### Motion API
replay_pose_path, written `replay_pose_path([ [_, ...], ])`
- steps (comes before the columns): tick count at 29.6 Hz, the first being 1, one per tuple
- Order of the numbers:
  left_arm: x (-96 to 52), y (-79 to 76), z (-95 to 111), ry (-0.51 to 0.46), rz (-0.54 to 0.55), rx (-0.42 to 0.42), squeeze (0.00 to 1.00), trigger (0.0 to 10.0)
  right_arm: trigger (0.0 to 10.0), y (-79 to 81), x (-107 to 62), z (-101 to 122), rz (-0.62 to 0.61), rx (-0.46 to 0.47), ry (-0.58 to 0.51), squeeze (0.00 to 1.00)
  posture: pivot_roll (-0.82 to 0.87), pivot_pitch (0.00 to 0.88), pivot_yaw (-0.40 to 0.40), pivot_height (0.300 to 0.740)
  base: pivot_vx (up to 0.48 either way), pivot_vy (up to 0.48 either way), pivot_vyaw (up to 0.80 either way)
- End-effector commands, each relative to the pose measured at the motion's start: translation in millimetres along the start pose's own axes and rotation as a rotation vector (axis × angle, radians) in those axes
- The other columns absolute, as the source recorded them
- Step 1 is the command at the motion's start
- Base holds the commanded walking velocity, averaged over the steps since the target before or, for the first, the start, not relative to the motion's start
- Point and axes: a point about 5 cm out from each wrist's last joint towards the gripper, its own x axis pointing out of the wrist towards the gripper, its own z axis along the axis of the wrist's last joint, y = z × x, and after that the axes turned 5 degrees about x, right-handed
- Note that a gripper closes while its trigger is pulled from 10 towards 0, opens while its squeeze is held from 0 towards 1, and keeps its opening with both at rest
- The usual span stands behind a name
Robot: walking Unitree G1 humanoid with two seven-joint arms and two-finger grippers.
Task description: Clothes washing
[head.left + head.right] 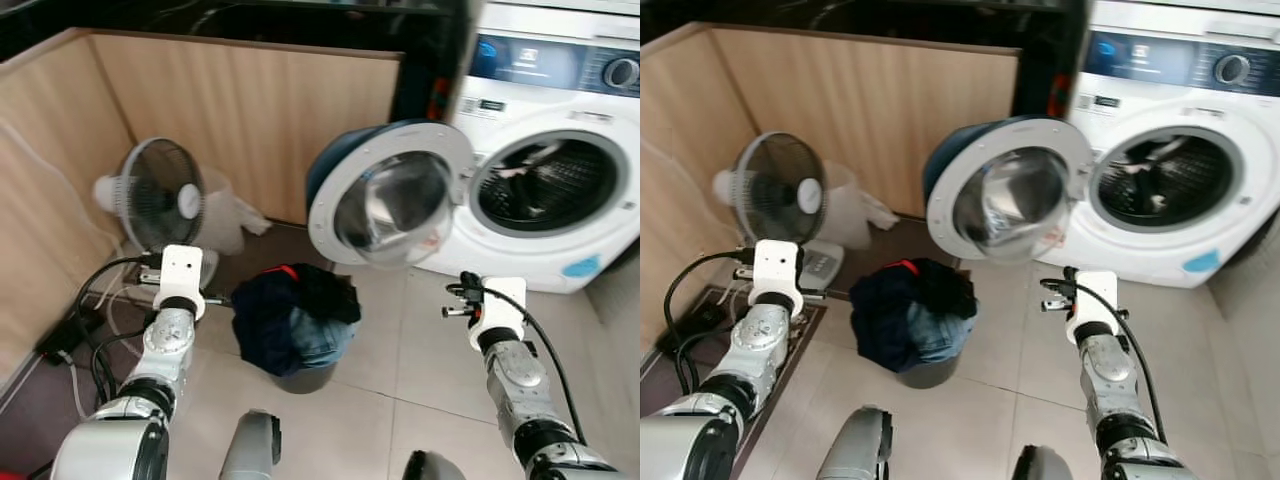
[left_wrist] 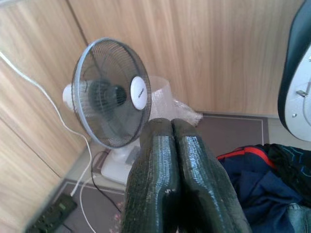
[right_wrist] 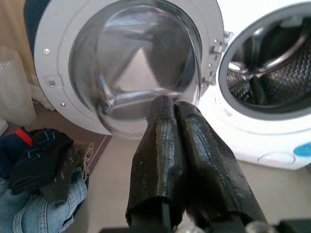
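On the tile floor, a bin piled with clothes sits near the washer. Its door hangs wide open, and the drum is empty. Both hands are empty and shut tight: the left hand points at a fan, the right hand at the door. To do it well, open one hand first, reach down to the top clothes, and pinch a big bunch. Wood walls and cords crowd the left side.

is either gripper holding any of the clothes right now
No. The left gripper and the right gripper are both shut on nothing; the clothes lie untouched in the basket on the floor.
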Motion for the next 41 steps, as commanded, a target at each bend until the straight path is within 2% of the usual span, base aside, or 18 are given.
replay_pose_path([
  [1, 0.4, 2.7, -0.5, 0.005, 0.004, 0.01, 0.0, 10.0, 10.0, 1.4, -0.2, -0.5, 0.012, -0.006, 0.004, 0.0, 0.03, 0.091, -0.022, 0.613, 0.0, 0.0, 0.64],
  [27, -0.3, 2.6, -2.1, 0.015, 0.008, 0.001, 0.0, 10.0, 10.0, 3.2, 0.6, -0.2, 0.035, -0.019, 0.011, 0.0, 0.03, 0.1, -0.03, 0.613, 0.0, 0.0, 0.66],
  [41, -2.2, 3.3, -6.9, 0.038, -0.002, -0.02, 0.0, 10.0, 10.0, 5.7, -1.4, -6.2, 0.022, 0.003, 0.035, 0.0, 0.06, 0.076, -0.009, 0.613, 0.0, 0.0, 0.0],
])
